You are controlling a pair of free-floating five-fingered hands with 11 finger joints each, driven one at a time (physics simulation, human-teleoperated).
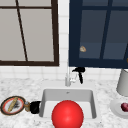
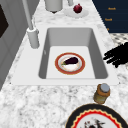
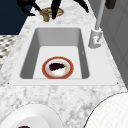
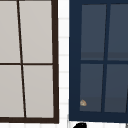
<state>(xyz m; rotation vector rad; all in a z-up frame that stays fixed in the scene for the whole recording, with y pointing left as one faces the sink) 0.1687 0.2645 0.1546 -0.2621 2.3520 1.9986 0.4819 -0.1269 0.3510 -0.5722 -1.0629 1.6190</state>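
Left hand (image 1: 35, 107), lower left of the front view, hovers just beside the small jar (image 1: 27, 106) on the counter, apparently spread, nothing gripped. Right hand (image 1: 79, 72) hangs by the faucet (image 1: 68, 75), fingers unclear. Jar not lifted yet.

A plate (image 2: 70, 63) with an eggplant (image 2: 71, 60) lies in the sink (image 2: 98, 57); a jar (image 2: 102, 93) stands on the counter left of it.
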